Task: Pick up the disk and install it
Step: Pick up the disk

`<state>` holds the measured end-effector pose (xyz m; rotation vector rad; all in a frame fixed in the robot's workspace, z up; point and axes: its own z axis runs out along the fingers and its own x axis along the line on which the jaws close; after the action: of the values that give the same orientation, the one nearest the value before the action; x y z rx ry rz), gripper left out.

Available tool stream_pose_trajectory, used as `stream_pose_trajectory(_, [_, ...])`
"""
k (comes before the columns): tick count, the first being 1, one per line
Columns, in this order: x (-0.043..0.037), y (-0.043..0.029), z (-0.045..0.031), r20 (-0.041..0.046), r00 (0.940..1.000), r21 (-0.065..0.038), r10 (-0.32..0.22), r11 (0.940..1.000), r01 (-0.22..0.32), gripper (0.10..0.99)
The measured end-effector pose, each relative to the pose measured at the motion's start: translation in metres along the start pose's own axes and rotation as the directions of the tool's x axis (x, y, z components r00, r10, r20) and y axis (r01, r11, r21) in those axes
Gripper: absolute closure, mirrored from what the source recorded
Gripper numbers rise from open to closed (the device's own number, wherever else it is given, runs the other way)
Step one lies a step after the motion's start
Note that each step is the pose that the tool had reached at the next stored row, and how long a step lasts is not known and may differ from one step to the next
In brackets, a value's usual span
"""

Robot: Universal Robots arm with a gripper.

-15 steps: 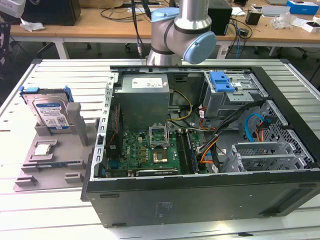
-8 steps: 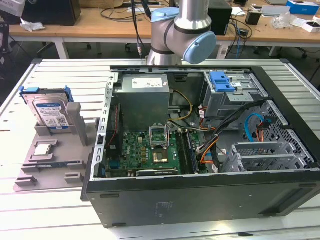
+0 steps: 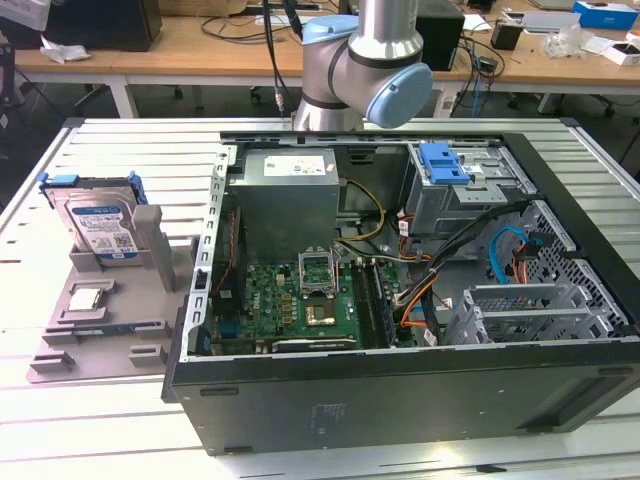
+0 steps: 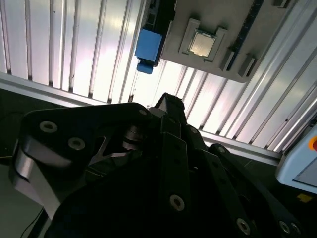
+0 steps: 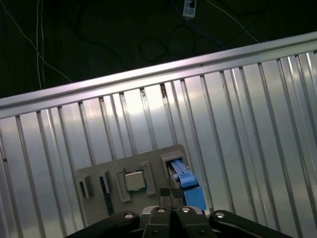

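The disk [image 3: 100, 225], a silver drive with a white-and-blue label and blue rails, stands upright on its edge in a grey holder [image 3: 150, 250] on the exterior view's left. In both wrist views the disk is seen edge-on from high above, by its blue rail end [image 5: 190, 186] [image 4: 148, 44]. My gripper [image 5: 171, 191] hangs well above the holder, its fingertips together and nothing between them. Its black linkage [image 4: 166, 99] covers much of the second wrist view.
A small square processor chip [image 3: 88, 297] [image 5: 133, 180] [image 4: 200, 43] lies in the grey holder beside the disk. The open computer case [image 3: 400, 380] takes up the middle and right, with a grey cage and blue latch [image 3: 445, 165]. The arm's joint [image 3: 355, 60] rises behind it.
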<state>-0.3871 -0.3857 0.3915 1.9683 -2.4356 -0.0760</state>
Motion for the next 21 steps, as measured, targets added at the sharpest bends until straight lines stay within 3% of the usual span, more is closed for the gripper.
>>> stream_pose_trajectory(16, [0.0000,0.0000,0.0000,-0.0047,0.9939,-0.003,-0.110,0.9939,0.110,0.980])
stream_pose_trajectory(21, [0.0000,0.0000,0.0000,-0.0069,0.9862,-0.004,-0.165,0.9863,0.165,0.980])
